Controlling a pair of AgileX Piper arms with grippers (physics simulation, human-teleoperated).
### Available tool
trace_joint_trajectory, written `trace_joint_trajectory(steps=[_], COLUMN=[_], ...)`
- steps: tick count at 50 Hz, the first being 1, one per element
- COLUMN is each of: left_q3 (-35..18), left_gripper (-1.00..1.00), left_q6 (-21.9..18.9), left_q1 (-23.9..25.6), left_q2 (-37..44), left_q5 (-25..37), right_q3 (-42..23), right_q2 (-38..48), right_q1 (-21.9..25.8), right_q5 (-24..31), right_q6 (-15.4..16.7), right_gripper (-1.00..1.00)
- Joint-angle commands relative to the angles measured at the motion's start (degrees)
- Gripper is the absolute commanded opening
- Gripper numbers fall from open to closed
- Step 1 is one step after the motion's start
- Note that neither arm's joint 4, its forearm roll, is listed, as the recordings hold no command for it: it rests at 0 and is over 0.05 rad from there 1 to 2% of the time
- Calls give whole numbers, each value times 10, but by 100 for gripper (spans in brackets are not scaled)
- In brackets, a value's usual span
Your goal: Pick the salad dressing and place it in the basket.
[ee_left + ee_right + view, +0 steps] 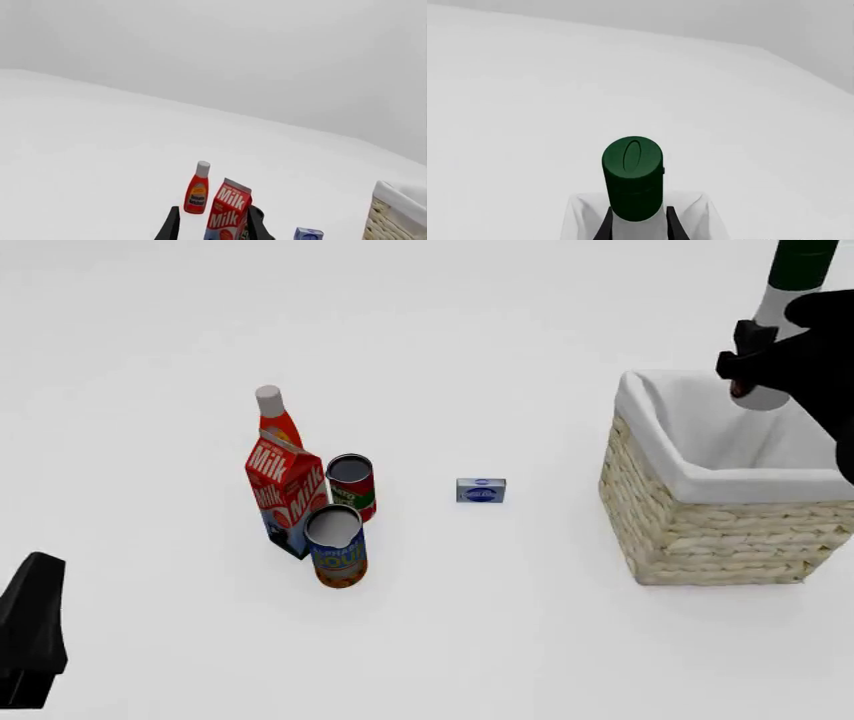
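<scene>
A plain white desk (534, 640) fills the front view, with no wall or edge marking in sight. Toward its right side stands one large square tan wicker basket (707, 530) with a white cloth lining folded over the rim. Above the basket's middle the right gripper (763, 365) holds the one salad dressing (781, 300), a white pear-shaped bottle with a dark green cylindrical cap, roughly upright and clear of the rim. Left of centre stand a red bottle with a white cap (275, 420), a red milk carton (284, 492) and two upright cans (350, 485); a small blue box (481, 490) lies between them and the basket. Only a dark part of the left arm shows at the lower left.

In the left wrist view the left gripper (212, 227) stands with its jaws wide apart and holding nothing, aimed toward the carton and red bottle.

The right wrist view looks along the bottle's green cap, the right gripper's jaws pressed on either side of the white body below it; the lining shows beneath.

To finish well, I judge the bottle should be lowered straight down past the rim while kept upright, and let go only once low, so it neither catches the cloth nor topples out.
</scene>
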State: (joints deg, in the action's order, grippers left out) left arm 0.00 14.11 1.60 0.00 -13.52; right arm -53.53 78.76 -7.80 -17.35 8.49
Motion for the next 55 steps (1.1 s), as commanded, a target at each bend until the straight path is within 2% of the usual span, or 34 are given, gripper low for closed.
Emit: trace_joint_trajectory(steps=[1, 22, 55], left_q3=[0, 0, 0], left_gripper=[100, 100, 100], left_q6=[-96, -98, -98], left_q1=[-6, -7, -5], left_q2=[0, 0, 0], left_q5=[1, 2, 5], right_q3=[7, 20, 48], right_q2=[-22, -23, 13], right_q1=[-2, -16, -33], right_q5=[14, 26, -8], right_q6=[5, -2, -24], right_gripper=[-100, -100, -100])
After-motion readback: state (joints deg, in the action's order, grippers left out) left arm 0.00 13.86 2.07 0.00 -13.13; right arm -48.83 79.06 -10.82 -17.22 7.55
